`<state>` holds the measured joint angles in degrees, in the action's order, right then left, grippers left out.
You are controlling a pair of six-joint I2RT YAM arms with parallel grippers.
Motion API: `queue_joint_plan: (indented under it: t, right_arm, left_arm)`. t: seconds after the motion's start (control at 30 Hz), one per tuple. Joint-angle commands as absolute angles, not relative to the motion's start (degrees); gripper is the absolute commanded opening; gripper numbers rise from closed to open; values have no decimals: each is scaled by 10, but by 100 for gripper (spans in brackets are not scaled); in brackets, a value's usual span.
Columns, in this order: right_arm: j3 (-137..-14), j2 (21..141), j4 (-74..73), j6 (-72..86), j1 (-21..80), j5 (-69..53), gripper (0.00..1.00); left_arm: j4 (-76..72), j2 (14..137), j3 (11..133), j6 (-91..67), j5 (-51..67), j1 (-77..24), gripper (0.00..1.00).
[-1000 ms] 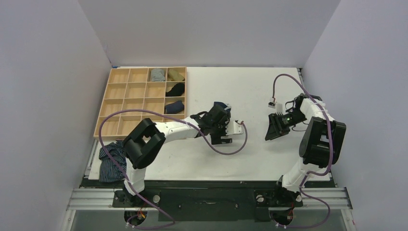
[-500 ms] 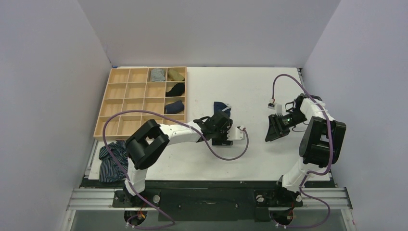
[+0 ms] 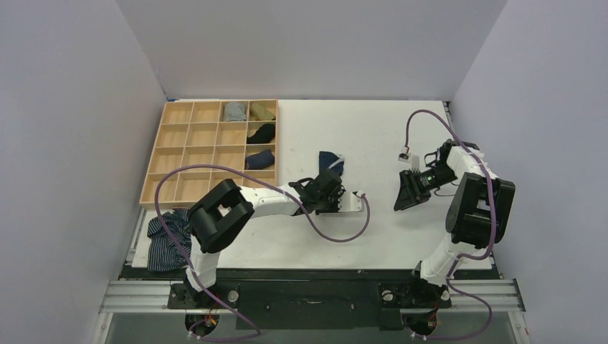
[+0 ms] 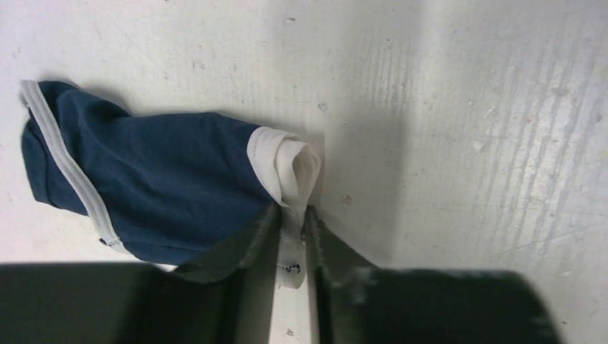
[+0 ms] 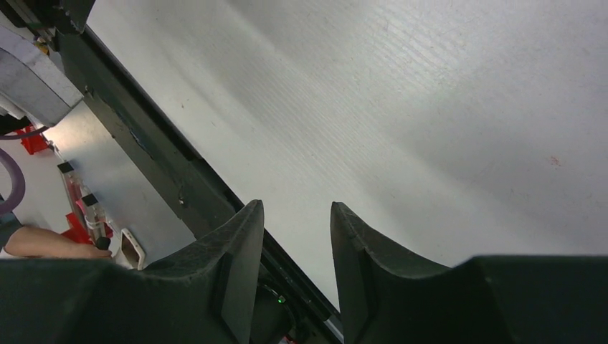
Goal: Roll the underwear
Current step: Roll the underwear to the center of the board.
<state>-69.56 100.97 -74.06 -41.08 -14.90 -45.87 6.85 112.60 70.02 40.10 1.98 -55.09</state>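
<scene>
Top external view: our left tool (image 3: pixel 329 185) has lowered onto the underwear (image 3: pixel 331 162) lying mid-desk (image 3: pixel 373 129), and is pinched nearly shut on its curled white waistband. We judge the roll barely begun. The right tool (image 3: pixel 404 201) hangs part-open, empty.

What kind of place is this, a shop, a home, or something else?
Probably a robot test booth, not a home: plain walls box in a white table, a left arm and right arm are bolted at its edge, and a wooden tray holds rolled garments.
</scene>
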Motion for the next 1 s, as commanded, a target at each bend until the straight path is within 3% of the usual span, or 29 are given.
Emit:
queue_joint_plan:
  t: [0.0, 0.1, 0.4, 0.83, 0.97]
  right_arm:
    - [-706, 965, -700, -384, -129, -466, 36]
    - [-687, 928, -632, -326, -98, -436, 38]
    - [-620, 790, -427, -199, -40, -344, 53]
    - [-586, 602, -315, -128, -33, -200, 59]
    - [-597, 565, -303, -100, -33, -149, 78]
  left_arm:
    - [85, 1136, 691, 373, 39, -559, 11]
    - [101, 1137, 698, 356, 56, -561, 0]
    - [188, 1137, 751, 264, 142, -559, 0]
    - [240, 1163, 796, 211, 248, -538, 0]
    - [250, 1170, 809, 211, 263, -534, 0]
